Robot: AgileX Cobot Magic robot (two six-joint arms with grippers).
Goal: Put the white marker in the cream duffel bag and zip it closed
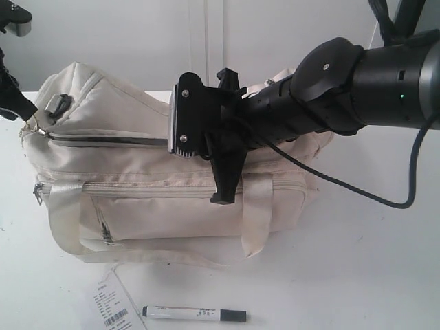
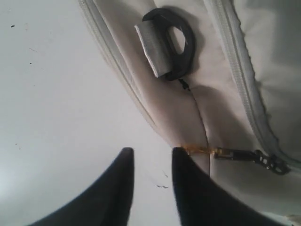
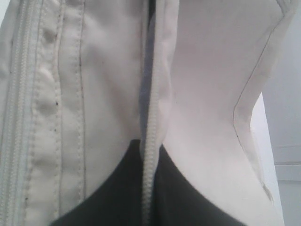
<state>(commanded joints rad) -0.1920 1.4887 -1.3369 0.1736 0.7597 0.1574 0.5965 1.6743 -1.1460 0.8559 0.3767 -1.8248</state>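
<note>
The cream duffel bag [image 1: 137, 206] lies on its side across the middle of the white table, and its top zipper [image 1: 103, 140] shows as a dark slit. The white marker [image 1: 194, 314] lies on the table in front of the bag, apart from both grippers. My right gripper [image 1: 223, 192] reaches across over the bag. In the right wrist view the right gripper [image 3: 148, 150] is shut on the bag's zipper edge [image 3: 149, 117]. My left gripper [image 2: 153, 155] stands open over the table at the bag's left end, one finger beside a zipper pull [image 2: 244, 156].
A paper tag [image 1: 110, 306] with a barcode lies left of the marker near the table's front edge. A black buckle [image 2: 171, 44] sits on the bag's end by the left gripper. The right arm's cable [image 1: 357, 192] hangs over the table right of the bag.
</note>
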